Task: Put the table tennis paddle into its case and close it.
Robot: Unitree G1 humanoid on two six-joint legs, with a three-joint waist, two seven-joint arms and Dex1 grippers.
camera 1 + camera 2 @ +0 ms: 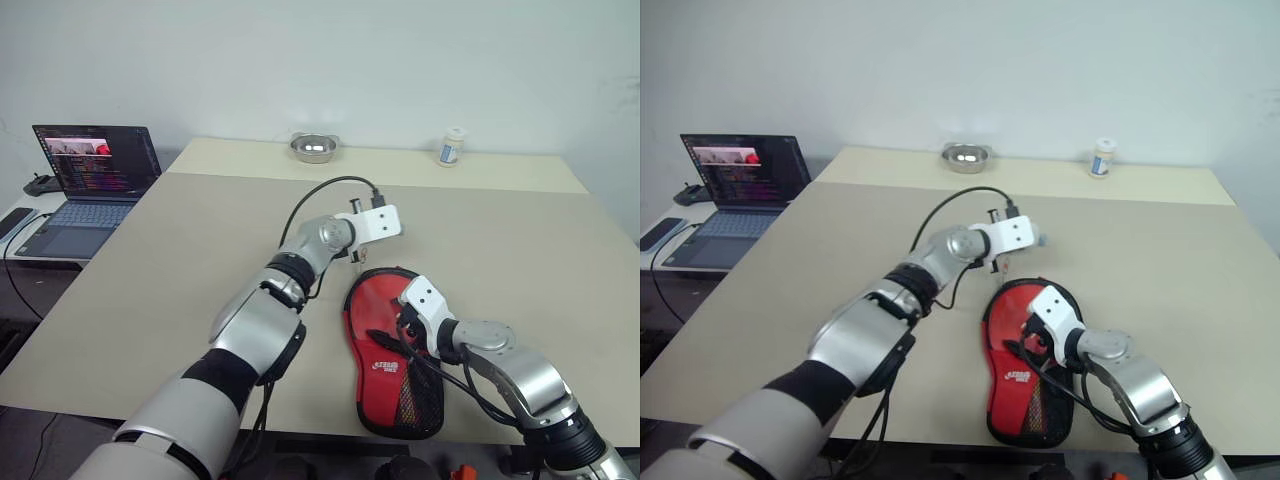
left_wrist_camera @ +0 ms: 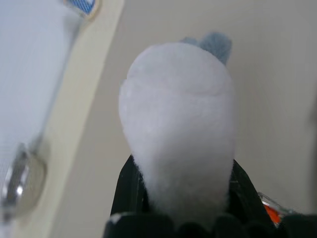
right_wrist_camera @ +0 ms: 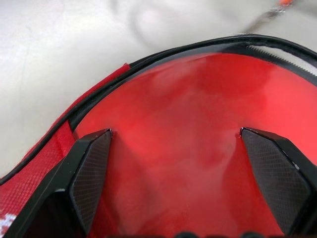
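Here, right end effector (image 3: 176, 148) spread wide over the red case (image 1: 385, 330); left end effector (image 1: 1008, 262), just beyond the case, grip impossible to tell.

The left arm reaches from the lower left of the head view up toward the middle of the frame, elbow bent, a black cable looping over its wrist. The left gripper (image 1: 358, 258) sits just right of centre, pointing right and slightly downward (its fingertips are hard to make out there). In its own wrist view a pale blurred shape sits between the black fingers (image 2: 130, 191), which stand narrowly apart.

The right arm enters from the lower right corner and angles up-left. The right gripper (image 3: 190, 181) rests right of centre, low in the frame, its two black fingers (image 3: 89, 178) spread wide.
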